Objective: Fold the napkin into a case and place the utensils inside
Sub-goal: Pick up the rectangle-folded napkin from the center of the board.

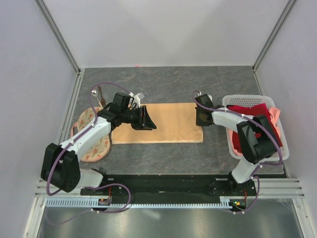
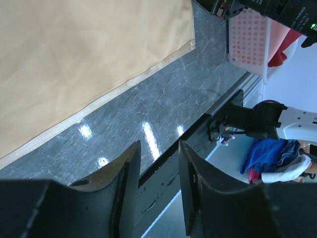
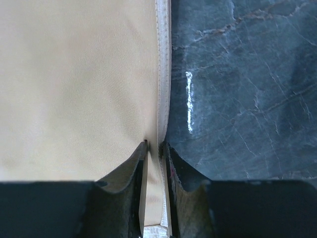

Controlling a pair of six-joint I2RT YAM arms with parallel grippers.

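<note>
- Right gripper point(image 3: 154, 157) sits closest in its wrist view. Its fingers are pressed nearly together on the hemmed right edge of the napkin point(image 3: 74, 84), pinching only that thin hem.
- Left gripper point(image 2: 156, 181) has its fingers spread with nothing between them. From above, it hangs over the napkin's left part.
- Napkin lies flat in the middle of the table point(image 1: 163, 79) and is not yet a case. The spoon point(image 1: 94, 92) and brown stick point(image 1: 100, 96) lie at the far left, apart from it.
- Risk: so shallow a bite on slick cloth could slip free as the edge lifts.
- Risk: with only one side held, a pull could drag the whole napkin across the glossy top and skew the fold.
</note>
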